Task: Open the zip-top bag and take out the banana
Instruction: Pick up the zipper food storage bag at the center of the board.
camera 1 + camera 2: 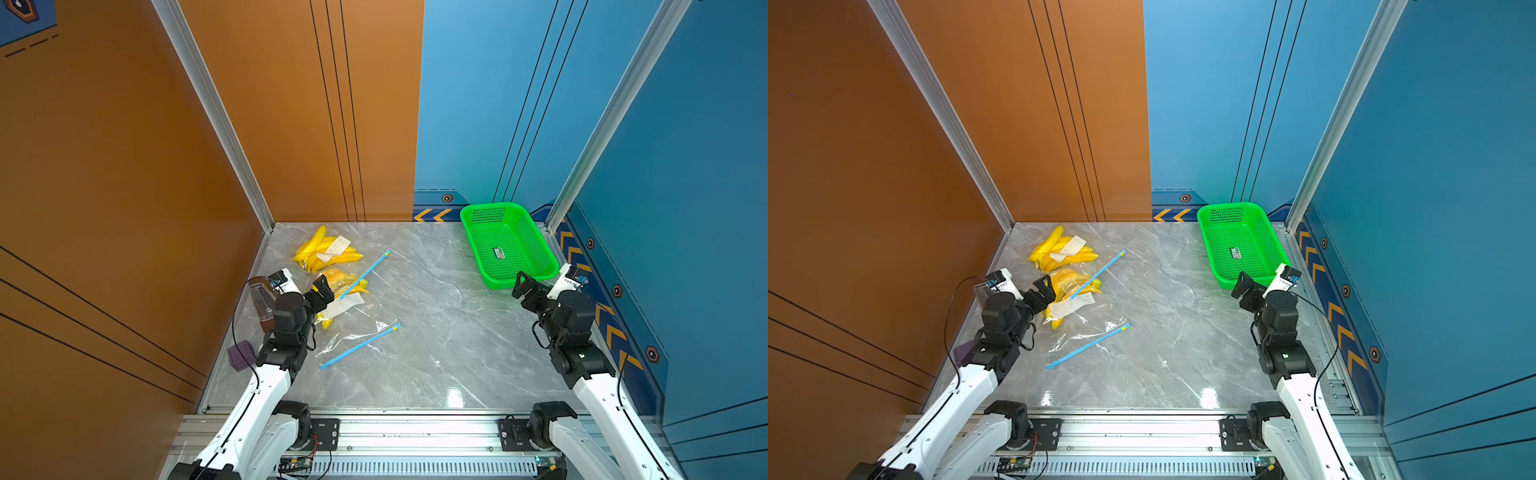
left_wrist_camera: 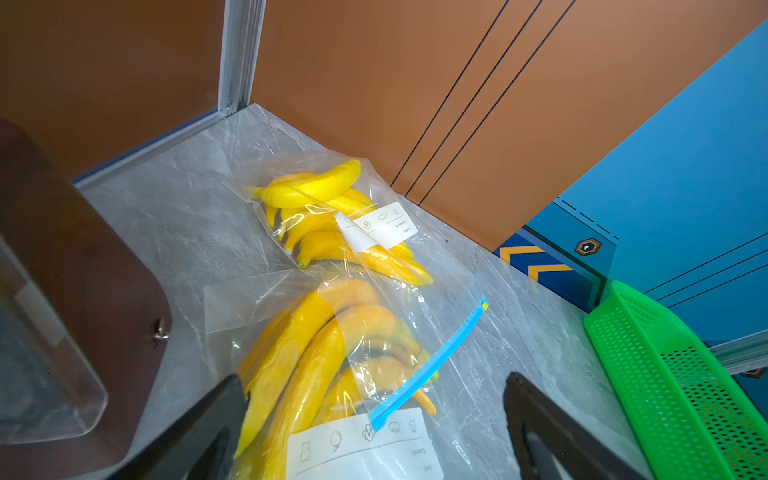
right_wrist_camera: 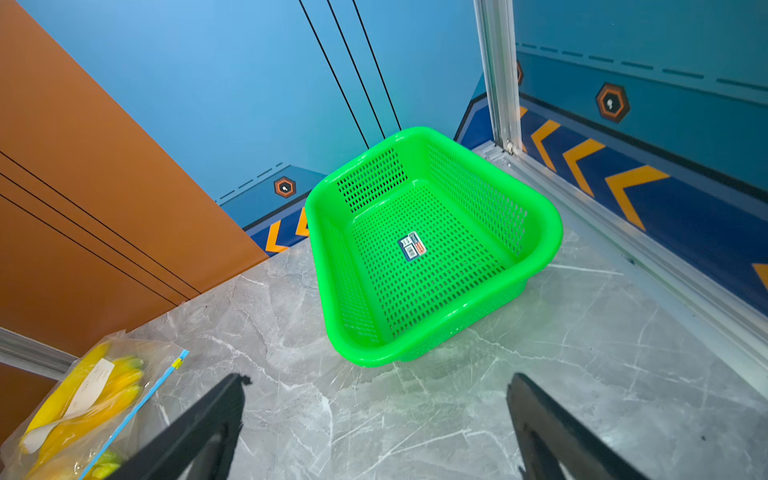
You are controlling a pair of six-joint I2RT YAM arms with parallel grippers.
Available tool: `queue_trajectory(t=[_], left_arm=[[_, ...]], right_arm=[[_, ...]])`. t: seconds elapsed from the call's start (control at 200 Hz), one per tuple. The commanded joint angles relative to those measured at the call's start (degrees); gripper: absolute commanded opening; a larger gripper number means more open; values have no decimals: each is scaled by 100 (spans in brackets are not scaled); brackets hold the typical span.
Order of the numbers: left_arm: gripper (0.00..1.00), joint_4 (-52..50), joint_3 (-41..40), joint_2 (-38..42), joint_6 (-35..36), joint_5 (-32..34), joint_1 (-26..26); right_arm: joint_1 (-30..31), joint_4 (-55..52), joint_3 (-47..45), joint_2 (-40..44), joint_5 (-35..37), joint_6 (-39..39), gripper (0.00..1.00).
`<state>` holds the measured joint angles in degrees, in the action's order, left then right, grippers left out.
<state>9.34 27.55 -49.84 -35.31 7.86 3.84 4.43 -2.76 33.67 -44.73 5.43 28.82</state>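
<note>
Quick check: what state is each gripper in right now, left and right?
Left gripper: open, empty, by the nearer clear zip-top plastic bag of yellow bananas.
Right gripper: open, empty, near the green perforated plastic basket.

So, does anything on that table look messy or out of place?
Nothing looks spilled or broken. Only oddity: the far zip-top bag overlaps the near bag, its blue zip strip lying across the near bag's bananas.

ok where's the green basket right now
In both top views the green basket sits in the far right corner by the blue wall, just beyond the right gripper.
</note>
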Motion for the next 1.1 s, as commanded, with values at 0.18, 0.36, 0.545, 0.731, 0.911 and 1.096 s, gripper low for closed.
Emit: queue_trajectory(t=[0.18, 0.36, 0.545, 0.731, 0.911, 1.096], left_arm=[[98, 182, 680, -1108, -304, -1438, -474], [98, -1219, 2157, -2253, 1360, 164, 1208], [98, -2236, 3765, -3785, 2819, 1136, 2134], [98, -3212, 5364, -5410, 3866, 2340, 2734], [100, -3927, 6561, -6716, 4382, 3308, 2904], [92, -4173, 7178, -7482, 4777, 3823, 2895]], right_arm=[[318, -690, 529, -930, -592, 107, 100], [887, -778, 975, -1661, -386, -65, 100], [1219, -730, 1265, -2183, -341, -109, 100], [1341, -662, 1447, -2479, -424, -122, 100], [1370, -646, 1478, -2504, -516, -104, 100], [1353, -655, 1378, -2292, -501, -100, 100]])
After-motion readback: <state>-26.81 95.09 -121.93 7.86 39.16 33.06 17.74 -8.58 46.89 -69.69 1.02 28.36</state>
